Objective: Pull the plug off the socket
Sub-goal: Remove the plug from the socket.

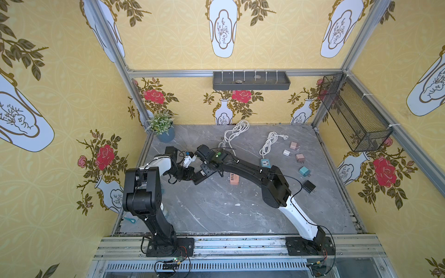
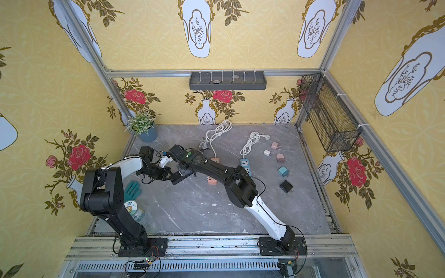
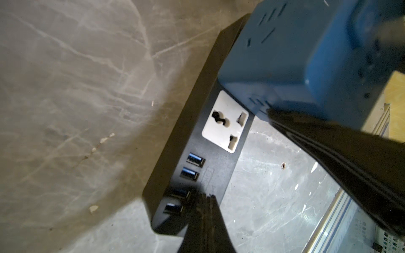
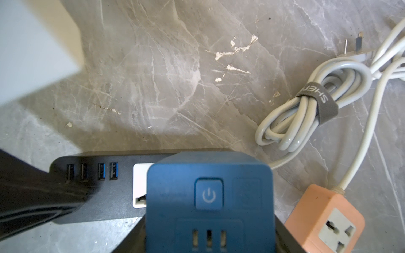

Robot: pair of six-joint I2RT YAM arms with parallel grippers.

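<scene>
Centrally, left gripper point(image 3: 201, 219) clenched pinning black socket strip point(image 3: 197, 140), right gripper point(image 4: 208, 241) grasping blue plug point(image 4: 209, 197).

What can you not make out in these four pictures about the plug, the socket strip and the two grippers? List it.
- Plug pins: the blue plug covers its own joint with the black socket strip in both wrist views, so seated or free is unclear.
- Right gripper: cut off by the right wrist picture's edge.
- Left gripper: blurred in the left wrist view.
- Both top views: the arms hide the plug.
</scene>
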